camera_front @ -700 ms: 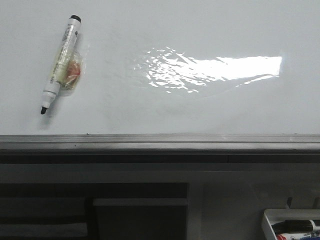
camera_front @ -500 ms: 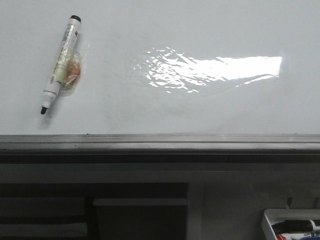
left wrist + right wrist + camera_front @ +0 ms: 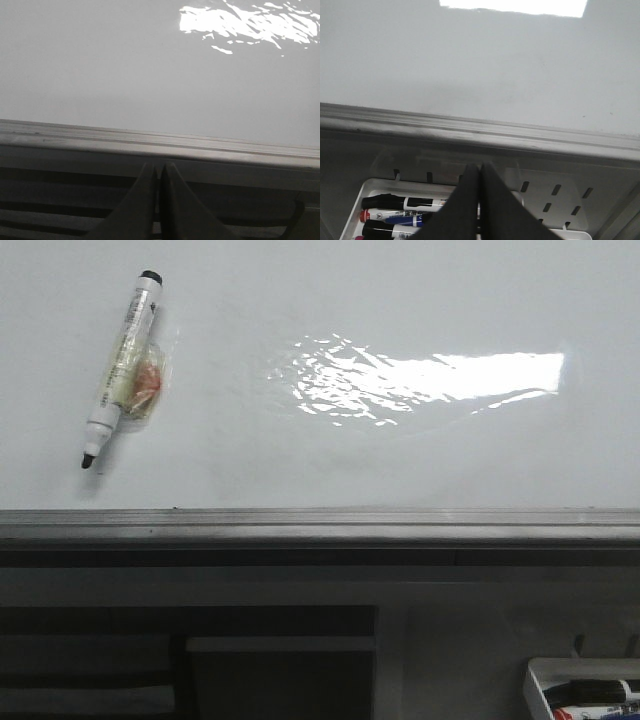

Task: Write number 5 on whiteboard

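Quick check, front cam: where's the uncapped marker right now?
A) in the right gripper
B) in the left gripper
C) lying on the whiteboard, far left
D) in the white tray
C: the marker lies loose on the whiteboard at far left, with no gripper near it.

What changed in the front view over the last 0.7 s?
Nothing visibly changed. The marker lies uncapped at the same angle on the whiteboard, which is blank with no number 5 written. The marker tray sits at the same spot below the rail. Neither arm shows in the front view; in the wrist views both grippers have their jaws closed on nothing.
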`<action>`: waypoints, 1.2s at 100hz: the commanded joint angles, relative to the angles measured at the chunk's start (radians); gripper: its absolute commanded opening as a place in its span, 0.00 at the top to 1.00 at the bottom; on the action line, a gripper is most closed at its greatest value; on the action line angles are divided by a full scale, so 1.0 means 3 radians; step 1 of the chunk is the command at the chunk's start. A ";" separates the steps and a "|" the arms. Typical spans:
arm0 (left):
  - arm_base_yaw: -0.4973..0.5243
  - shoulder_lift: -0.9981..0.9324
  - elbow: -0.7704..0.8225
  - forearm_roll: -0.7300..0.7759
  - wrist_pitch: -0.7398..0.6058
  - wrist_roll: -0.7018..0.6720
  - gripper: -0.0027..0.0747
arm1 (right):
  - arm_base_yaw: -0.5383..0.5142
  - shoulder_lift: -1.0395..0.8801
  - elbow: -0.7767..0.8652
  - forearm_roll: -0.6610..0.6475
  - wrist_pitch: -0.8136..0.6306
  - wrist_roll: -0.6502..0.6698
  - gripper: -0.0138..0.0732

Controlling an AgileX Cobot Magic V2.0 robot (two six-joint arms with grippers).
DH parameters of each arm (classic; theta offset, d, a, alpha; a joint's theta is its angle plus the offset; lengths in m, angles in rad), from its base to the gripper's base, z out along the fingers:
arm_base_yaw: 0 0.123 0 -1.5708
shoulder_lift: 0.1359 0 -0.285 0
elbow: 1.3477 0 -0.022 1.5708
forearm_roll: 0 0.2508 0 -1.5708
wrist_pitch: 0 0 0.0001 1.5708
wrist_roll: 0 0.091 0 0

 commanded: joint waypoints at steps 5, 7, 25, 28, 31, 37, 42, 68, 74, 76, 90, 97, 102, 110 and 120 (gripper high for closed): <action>0.0012 -0.0096 0.0057 -0.0013 -0.0187 0.0009 0.99 | -0.0023 -0.0060 0.0085 -0.0030 -0.0061 -0.0023 0.91; 0.0012 -0.0096 0.0057 -0.0013 -0.0187 0.0009 0.99 | -0.0023 -0.0060 0.0085 -0.0030 -0.0061 -0.0023 0.91; 0.0012 -0.0096 0.0057 -0.0013 -0.0192 0.0009 0.99 | -0.0023 -0.0060 0.0085 -0.0030 -0.0061 -0.0023 0.91; 0.0012 -0.0096 0.0057 -0.0013 -0.0192 0.0009 0.99 | -0.0023 -0.0060 0.0085 -0.0030 -0.0061 -0.0023 0.91; 0.0012 -0.0096 0.0057 -0.0013 -0.0192 0.0009 0.99 | -0.0023 -0.0060 0.0085 -0.0030 -0.0061 -0.0023 0.91; 0.0012 -0.0096 0.0057 0.0018 -0.0220 0.0009 0.99 | -0.0023 -0.0060 0.0085 -0.0030 -0.0061 -0.0023 0.91; 0.0012 -0.0096 0.0057 0.0079 -0.0249 0.0009 0.99 | -0.0023 -0.0060 0.0085 -0.0030 -0.0061 -0.0023 0.91; 0.0012 -0.0096 0.0057 0.0184 -0.0309 0.0009 0.99 | -0.0023 -0.0060 0.0085 -0.0030 -0.0061 -0.0023 0.91; 0.0012 -0.0096 0.0057 0.0184 -0.0325 0.0009 0.99 | -0.0023 -0.0060 0.0085 -0.0030 -0.0061 -0.0023 0.91; 0.0012 -0.0096 0.0057 0.0184 -0.0336 0.0009 0.99 | -0.0023 -0.0060 0.0085 -0.0030 -0.0061 -0.0023 0.91; 0.0012 -0.0096 0.0057 0.0116 -0.0471 0.0009 0.99 | -0.0023 -0.0060 0.0085 -0.0030 -0.0061 -0.0023 0.91; 0.0012 -0.0096 0.0057 0.0116 -0.0482 0.0009 0.99 | -0.0023 -0.0060 0.0085 -0.0030 -0.0061 -0.0023 0.91; 0.0012 -0.0096 0.0057 0.0116 -0.0482 0.0009 0.99 | -0.0023 -0.0060 0.0085 -0.0030 -0.0061 -0.0023 0.91; 0.0012 -0.0096 0.0057 0.0116 -0.0482 0.0009 0.99 | -0.0023 -0.0060 0.0085 -0.0030 -0.0068 -0.0023 0.91; 0.0012 -0.0096 0.0057 0.0116 -0.0496 0.0009 0.99 | -0.0023 -0.0060 0.0085 0.0013 -0.0187 -0.0023 0.91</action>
